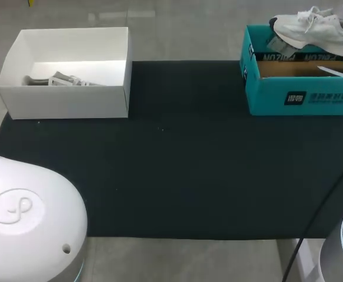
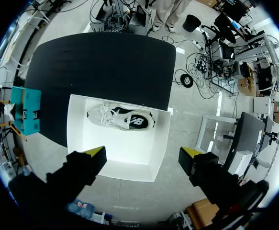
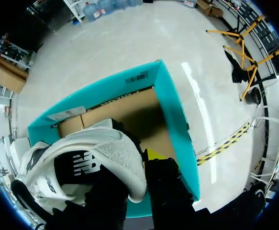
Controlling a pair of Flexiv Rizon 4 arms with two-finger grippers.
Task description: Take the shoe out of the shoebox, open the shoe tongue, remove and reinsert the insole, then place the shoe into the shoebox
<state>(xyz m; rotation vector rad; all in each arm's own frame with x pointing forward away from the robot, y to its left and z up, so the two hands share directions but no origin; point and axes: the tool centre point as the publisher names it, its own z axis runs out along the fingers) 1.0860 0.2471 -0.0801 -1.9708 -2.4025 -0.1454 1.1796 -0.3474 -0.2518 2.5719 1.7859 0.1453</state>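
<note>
Right claw (image 3: 129, 172) tight on shoe (image 3: 98, 153) above teal shoebox (image 3: 177, 120), left claw (image 2: 146, 155) spread over white box (image 2: 77, 127), black mat (image 1: 189, 164) between

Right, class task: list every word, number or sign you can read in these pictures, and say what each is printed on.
Teal shoebox, front label: white characters, 得物.
Its inner flap: light lettering on a black band, upside down, partly hidden by the shoe.
Its end stickers: barcode and label, blurred.
Shoe side: a logo, no word.
</note>
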